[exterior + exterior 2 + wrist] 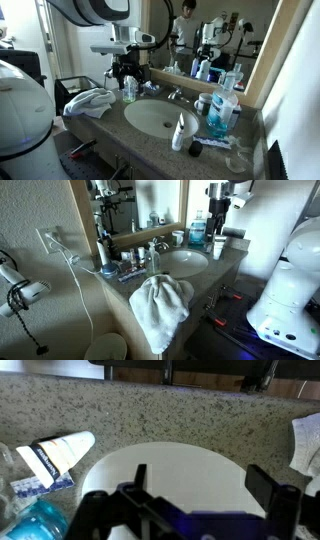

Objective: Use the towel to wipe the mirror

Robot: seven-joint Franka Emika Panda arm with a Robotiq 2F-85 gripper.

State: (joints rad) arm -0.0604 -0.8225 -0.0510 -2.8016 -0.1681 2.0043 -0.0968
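A white towel (pixel 87 101) lies crumpled on the granite counter's end and hangs over its edge (pixel 160 305). It also shows at the right edge of the wrist view (pixel 308 440). The wood-framed mirror (pixel 220 25) stands behind the counter and shows in both exterior views (pixel 140 205). My gripper (pixel 125 72) hangs above the sink, apart from the towel (pixel 218 242). In the wrist view the gripper (pixel 202 482) is open and empty over the white sink basin (pixel 180 465).
An oval sink (pixel 160 117) with a faucet (pixel 176 96) sits mid-counter. Blue bottles (pixel 222 112), a white tube (pixel 180 132) and toothpaste (pixel 60 453) crowd the far end. A hair dryer (pixel 20 290) hangs on the wall by a socket.
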